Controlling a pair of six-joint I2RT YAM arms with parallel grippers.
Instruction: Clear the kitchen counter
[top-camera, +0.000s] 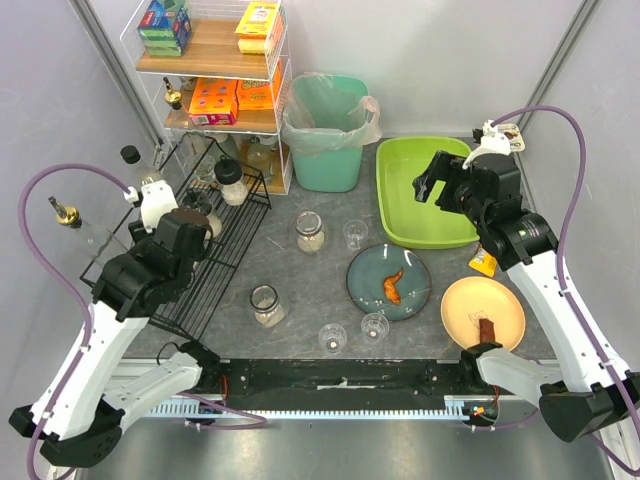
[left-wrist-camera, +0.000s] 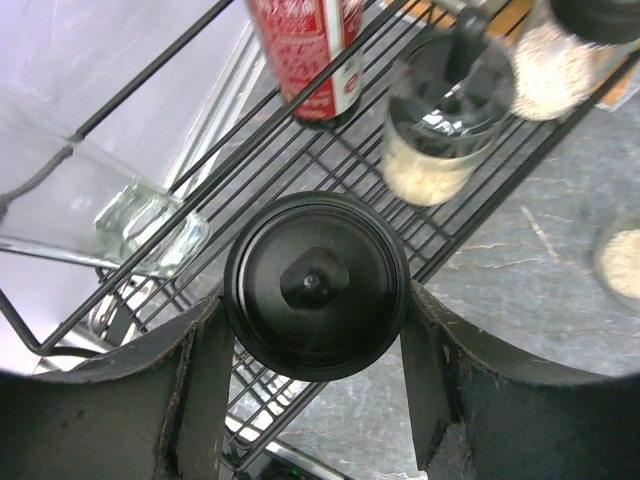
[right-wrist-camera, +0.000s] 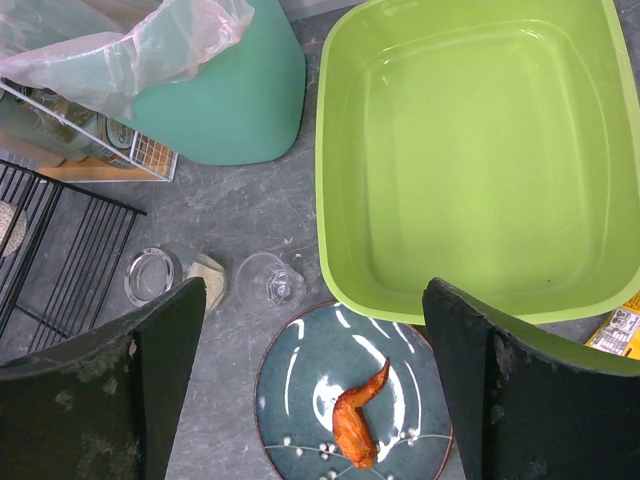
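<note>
Worktop (top-camera: 310, 285) is mostly uncleared, plates (top-camera: 368, 272) at 4 o'clock; left fingers (left-wrist-camera: 200, 390) clamp a black-lidded jar (left-wrist-camera: 315, 285), right fingers (right-wrist-camera: 150, 380) wide, empty.

The lime-green plastic tub (top-camera: 400, 215) at far right offers open room. Clear glass jars (top-camera: 310, 232) and tumblers (top-camera: 355, 235) dot the dark-grey mottled counter (top-camera: 310, 290) between the black wire rack (top-camera: 225, 255) and the teal plate (top-camera: 368, 275).

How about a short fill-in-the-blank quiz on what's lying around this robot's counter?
The left gripper grips a jar whose lid is ____.
The green tub holds ____.
The trash bin is lined with a plastic ____.
On the counter, the orange food scrap lies on a teal ____.
Missing words: black; nothing; bag; plate.
</note>
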